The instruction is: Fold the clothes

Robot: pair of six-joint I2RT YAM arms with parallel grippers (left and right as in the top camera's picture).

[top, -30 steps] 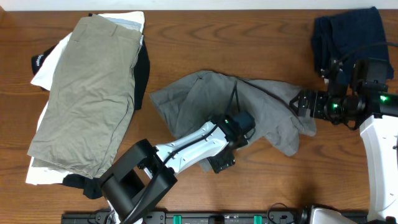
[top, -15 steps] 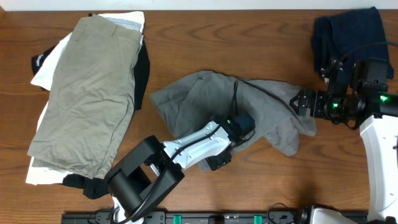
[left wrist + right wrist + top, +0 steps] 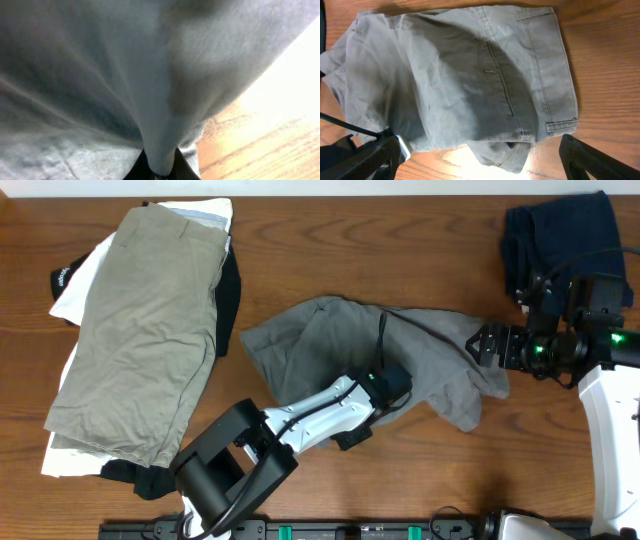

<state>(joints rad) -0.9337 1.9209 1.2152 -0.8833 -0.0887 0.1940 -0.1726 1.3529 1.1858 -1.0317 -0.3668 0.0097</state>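
My left tool was clamped fully shut on a ridge of the grey shorts, and the wrist camera showed that fold pinched between the dark fingers with cloth draping over nearly the whole view. I judged the grip was taken at the near edge so the bunched fabric could be pulled out flat before any fold. My right tool stood wide open and held nothing. It hung just over the right end of the same shorts, where its camera showed the waistband with belt loops and a stitched seam. It was placed there, I reckoned, to take the opposite end and stretch the cloth between both arms. The shorts themselves lay crumpled in the middle of the desk, one leg twisted under, so I took the fold as not yet begun. Well to the left, tan shorts lay flat on top of a stack of white and black clothes, kept clear of the work. A navy garment sat bunched at the far right corner, behind the right arm.
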